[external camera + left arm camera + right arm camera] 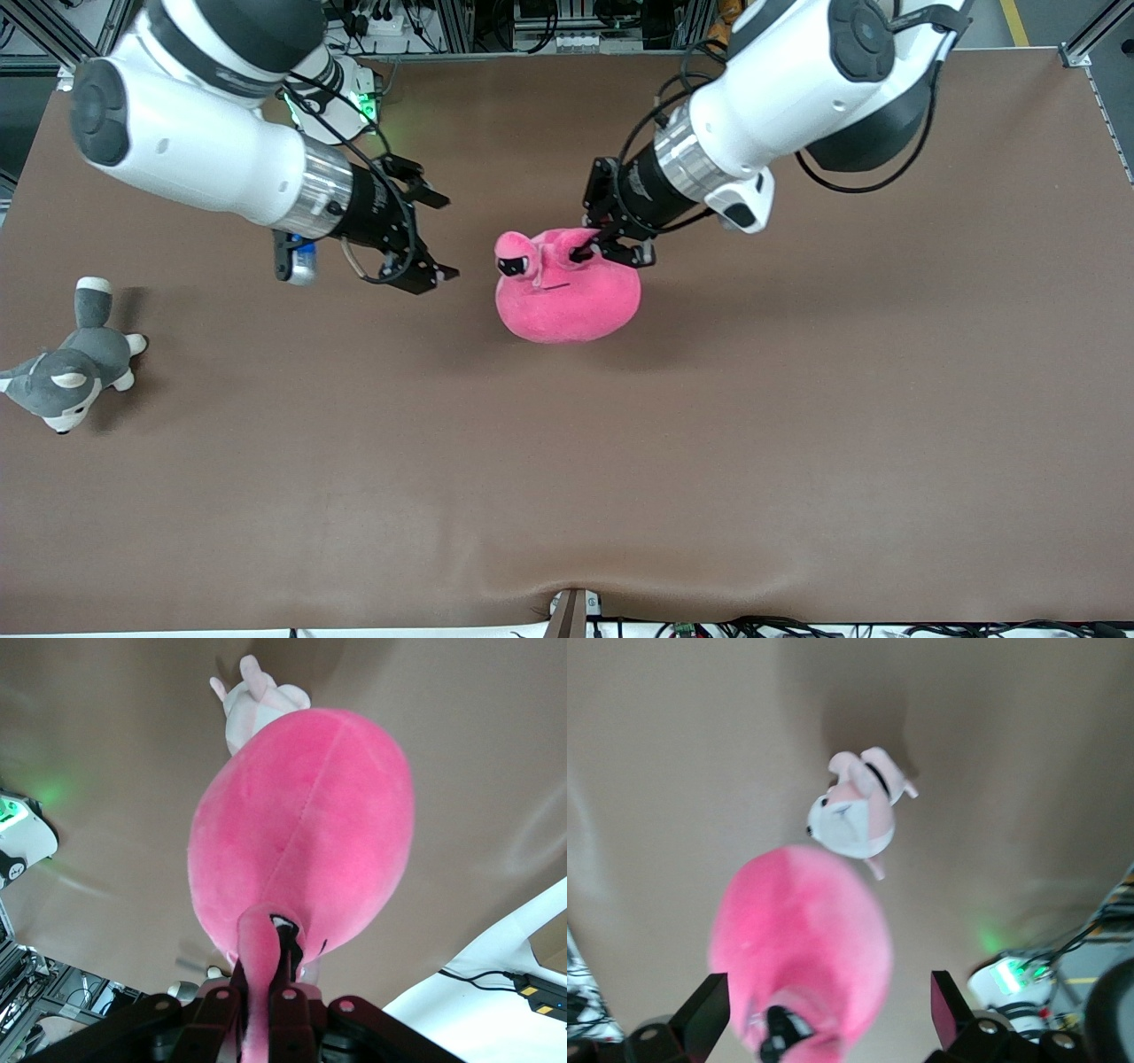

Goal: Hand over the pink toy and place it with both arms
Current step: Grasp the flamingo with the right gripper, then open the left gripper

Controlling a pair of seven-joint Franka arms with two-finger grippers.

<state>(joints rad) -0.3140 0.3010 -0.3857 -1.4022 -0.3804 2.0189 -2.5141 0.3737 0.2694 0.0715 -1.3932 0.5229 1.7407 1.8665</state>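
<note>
pink toy [567, 297] hangs mid-frame over the surface [797, 399], left pincer [611, 248] clamped on a top tuft so its body dangles free for the right pincer [430, 239], waiting wide open, empty, beside it.

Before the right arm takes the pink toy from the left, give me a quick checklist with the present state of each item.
1. Left gripper shut on the pink toy: ok, pinching a flap at its top.
2. Toy lifted off the table: ok in the left wrist view.
3. Right gripper jaws open: ok.
4. Right gripper lined up beside the toy: ok, apart, not touching.
5. Husky plush out of the way: ok, at the right arm's end.
6. Puppy plush clear of the drop spot: cannot tell.
</note>
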